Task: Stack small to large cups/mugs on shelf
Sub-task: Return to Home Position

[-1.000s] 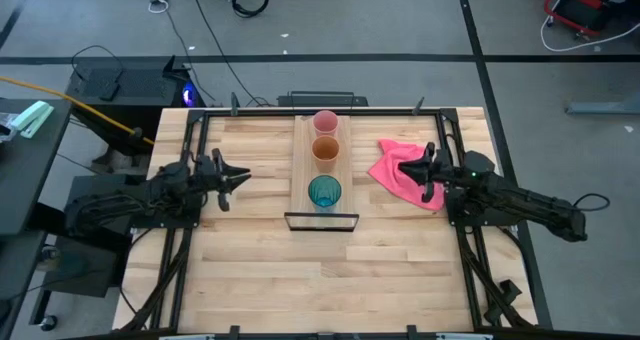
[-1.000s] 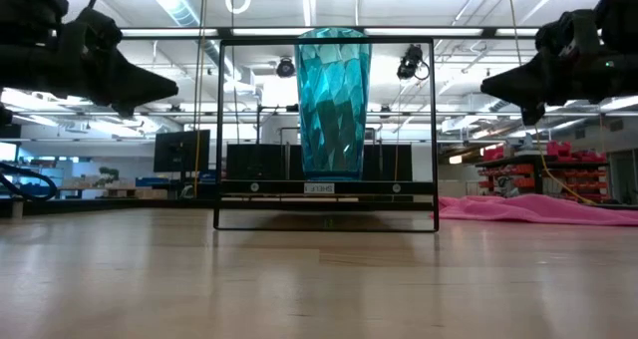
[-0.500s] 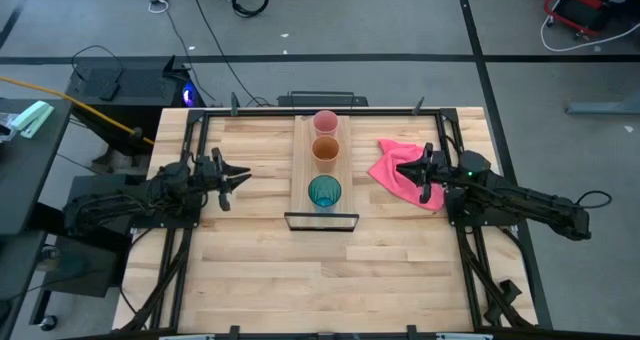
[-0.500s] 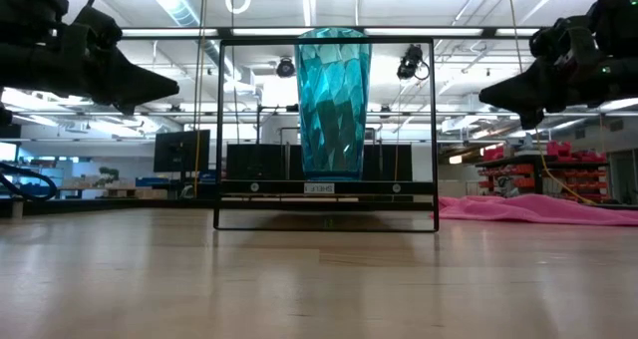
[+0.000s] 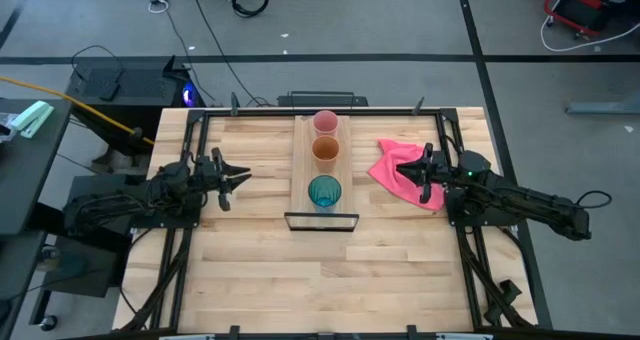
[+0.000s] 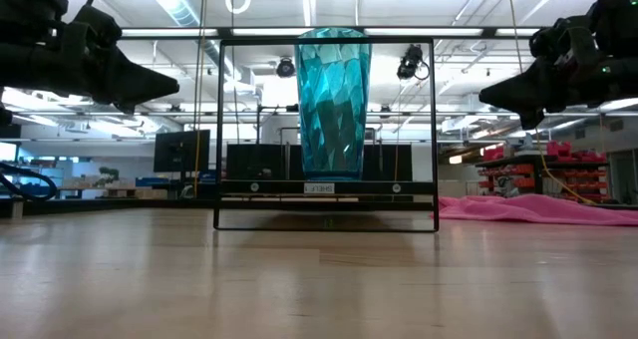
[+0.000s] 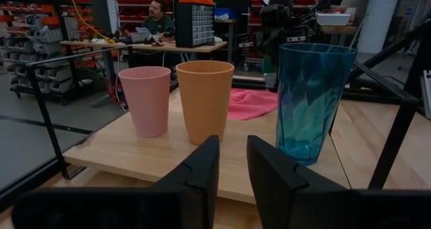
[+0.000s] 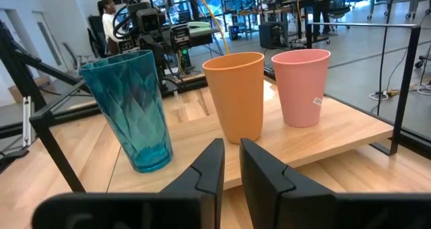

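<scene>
Three cups stand upright on their bases in a row along the shelf (image 5: 304,165), a light-wood plank with a black frame (image 5: 321,221) at its near end. The pink cup (image 5: 325,121) is farthest, the orange cup (image 5: 325,150) is in the middle, and the teal cup (image 5: 324,192) is beside the frame. My left gripper (image 5: 246,177) hovers partly open to the left of the shelf, pointing at it. My right gripper (image 5: 398,166) hovers partly open to the right, above the pink cloth (image 5: 385,183). Both wrist views show all three cups side by side, apart from each other.
The pink cloth (image 6: 538,209) lies crumpled on the table right of the shelf, under my right gripper (image 6: 483,92). The black frame (image 6: 325,42) rises around the teal cup (image 6: 332,105). Bare wood tabletop (image 5: 330,280) stretches toward the near edge. A person sits in the room beyond (image 7: 158,17).
My right gripper has sunk a little, then held still. The cups and my left gripper have not moved.
</scene>
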`<action>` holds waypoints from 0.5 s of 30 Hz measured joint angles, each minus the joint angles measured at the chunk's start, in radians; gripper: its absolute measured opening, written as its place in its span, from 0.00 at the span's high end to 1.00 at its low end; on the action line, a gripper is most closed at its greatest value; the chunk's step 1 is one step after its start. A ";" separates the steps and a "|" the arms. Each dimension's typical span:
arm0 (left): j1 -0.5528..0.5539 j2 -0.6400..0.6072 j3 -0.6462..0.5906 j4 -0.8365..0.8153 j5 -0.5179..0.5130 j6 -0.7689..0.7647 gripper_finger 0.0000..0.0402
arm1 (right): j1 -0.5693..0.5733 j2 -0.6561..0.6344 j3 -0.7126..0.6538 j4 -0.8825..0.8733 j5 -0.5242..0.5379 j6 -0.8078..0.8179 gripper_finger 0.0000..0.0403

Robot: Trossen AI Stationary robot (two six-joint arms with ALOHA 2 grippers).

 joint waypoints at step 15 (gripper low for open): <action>0.000 0.000 0.000 0.002 0.001 0.000 0.78 | 0.000 0.000 0.000 0.000 0.000 0.000 0.87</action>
